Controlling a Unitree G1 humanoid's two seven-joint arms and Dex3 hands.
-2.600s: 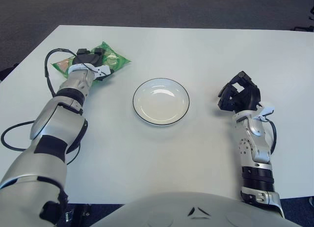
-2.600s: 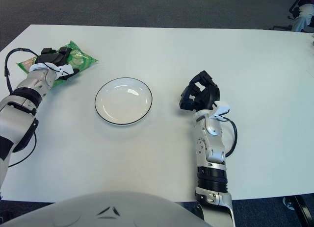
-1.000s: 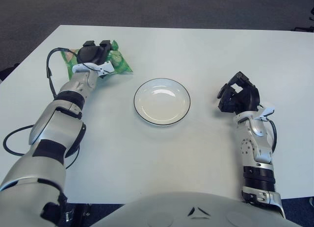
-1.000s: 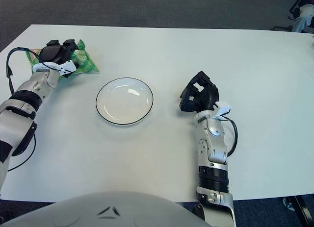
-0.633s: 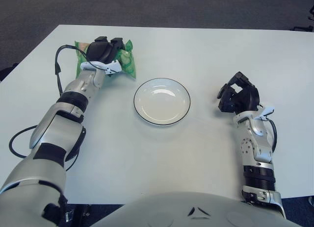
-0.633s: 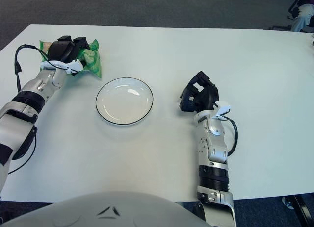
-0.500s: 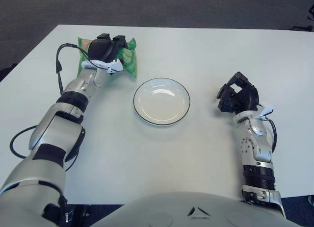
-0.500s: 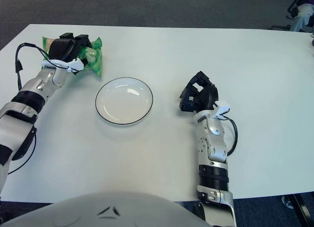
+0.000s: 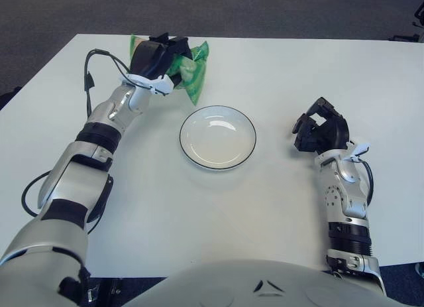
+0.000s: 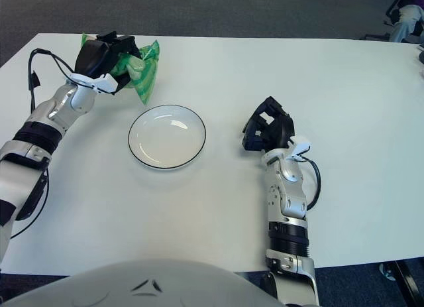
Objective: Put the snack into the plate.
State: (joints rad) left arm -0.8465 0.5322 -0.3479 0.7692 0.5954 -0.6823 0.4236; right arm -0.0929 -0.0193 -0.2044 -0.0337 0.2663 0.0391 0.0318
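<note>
In the upper left, the left hand (image 9: pixel 154 58) clamps the green snack bag (image 9: pixel 188 71) above the table, so it should travel right and down until over the plate (image 9: pixel 218 137) before letting go, while the right hand (image 9: pixel 320 126), apparently curled and empty, waits centre-right.

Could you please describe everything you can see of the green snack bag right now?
The snack bag is a green, glossy, crinkled plastic pouch with pale printed patches. The left hand grips it from above, black fingers closed around its upper part, and it hangs tilted with its lower corner pointing down. It shows beyond and left of the plate, not over it, apparently lifted off the table.
</note>
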